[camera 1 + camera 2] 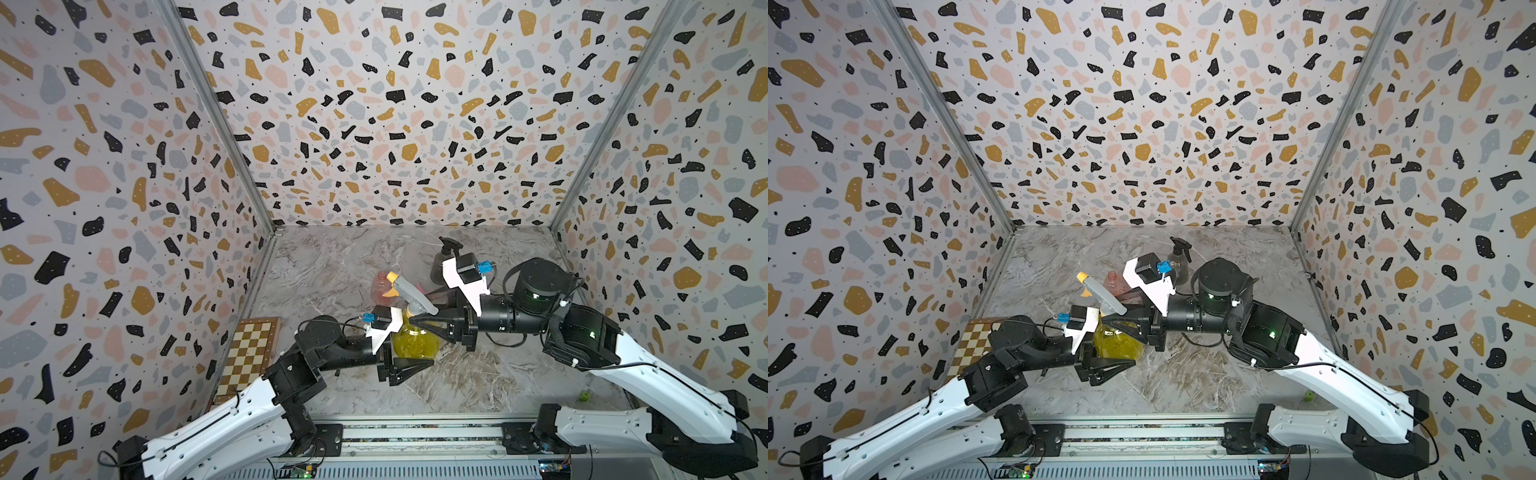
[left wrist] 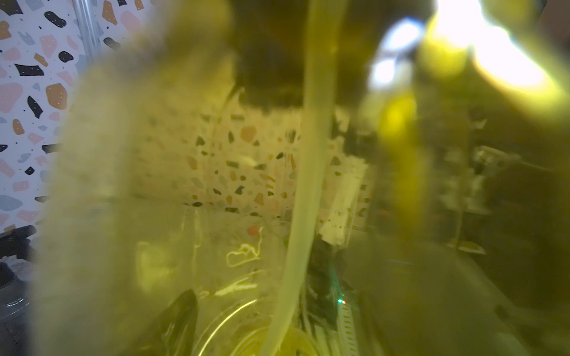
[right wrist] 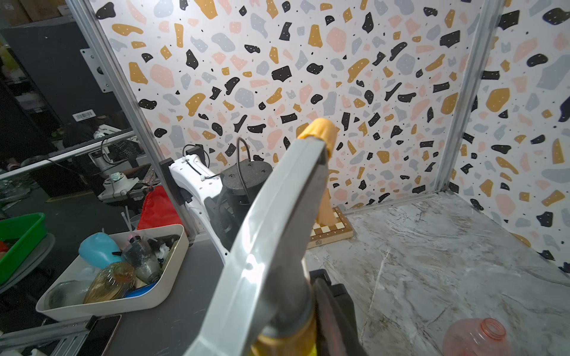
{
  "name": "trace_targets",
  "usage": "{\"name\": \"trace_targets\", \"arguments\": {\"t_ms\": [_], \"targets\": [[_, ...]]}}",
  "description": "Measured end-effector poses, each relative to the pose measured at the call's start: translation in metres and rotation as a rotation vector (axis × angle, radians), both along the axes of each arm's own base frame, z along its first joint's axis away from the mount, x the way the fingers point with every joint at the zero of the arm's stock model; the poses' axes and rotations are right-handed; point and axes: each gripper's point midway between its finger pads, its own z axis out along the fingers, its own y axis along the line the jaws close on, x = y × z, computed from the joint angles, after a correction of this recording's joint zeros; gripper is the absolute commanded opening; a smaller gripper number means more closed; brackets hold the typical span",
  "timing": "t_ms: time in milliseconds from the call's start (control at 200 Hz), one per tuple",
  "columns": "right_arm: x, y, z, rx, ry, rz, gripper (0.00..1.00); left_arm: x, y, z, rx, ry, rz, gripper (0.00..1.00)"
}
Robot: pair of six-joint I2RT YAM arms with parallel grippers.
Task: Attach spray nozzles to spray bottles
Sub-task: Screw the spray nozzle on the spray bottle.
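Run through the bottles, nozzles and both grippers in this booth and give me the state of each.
Round yellow translucent bottle: held low by the left gripper, dip tube inside.
Grey nozzle with yellow-orange collar and tip: seated on the yellow bottle's neck.
Left gripper: shut on the yellow bottle.
Right gripper: shut on the nozzle's collar.
Smoky dark-grey bottle: upright, black nozzle attached.
Pink translucent bottle: upright, neck open, no nozzle.
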Motion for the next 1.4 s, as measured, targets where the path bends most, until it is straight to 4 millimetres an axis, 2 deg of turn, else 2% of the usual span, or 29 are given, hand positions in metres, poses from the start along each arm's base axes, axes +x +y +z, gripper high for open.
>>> {"name": "trace_targets", "arguments": {"t_ms": [325,696,706,761,801,856,931,1056,1206,1272,1402], "targets": [[0.022,0.004,-0.007,0.012,0.059,-0.216,0.00,0.024,0.005,-0.007,0.024,0.018,0.154,0.00],[0.048,0.007,-0.024,0.030,0.145,-0.476,0.00,0.052,0.011,-0.022,0.082,0.025,0.327,0.00],[0.048,0.007,-0.024,0.031,0.147,-0.480,0.02,0.052,0.011,-0.022,0.083,0.025,0.331,0.00],[0.051,0.006,-0.025,0.034,0.151,-0.501,0.31,0.055,0.012,-0.024,0.091,0.029,0.343,0.00],[0.053,0.006,-0.025,0.032,0.151,-0.511,0.45,0.056,0.012,-0.026,0.096,0.031,0.353,0.00],[0.052,0.006,-0.026,0.030,0.155,-0.508,0.59,0.059,0.013,-0.027,0.102,0.028,0.366,0.00],[0.046,0.006,-0.027,0.015,0.144,-0.489,0.70,0.059,0.013,-0.029,0.109,0.024,0.367,0.00],[0.034,-0.001,-0.028,-0.019,0.107,-0.440,0.78,0.058,0.013,-0.028,0.110,0.018,0.365,0.00],[0.017,-0.012,-0.016,-0.052,0.074,-0.340,0.78,0.058,0.015,-0.026,0.100,0.023,0.367,0.00],[0.022,-0.019,-0.003,-0.040,0.066,-0.320,0.78,0.057,0.015,-0.026,0.102,0.025,0.362,0.00],[0.051,-0.030,0.012,-0.031,0.070,-0.323,0.74,0.057,0.016,-0.025,0.094,0.032,0.361,0.00]]}}
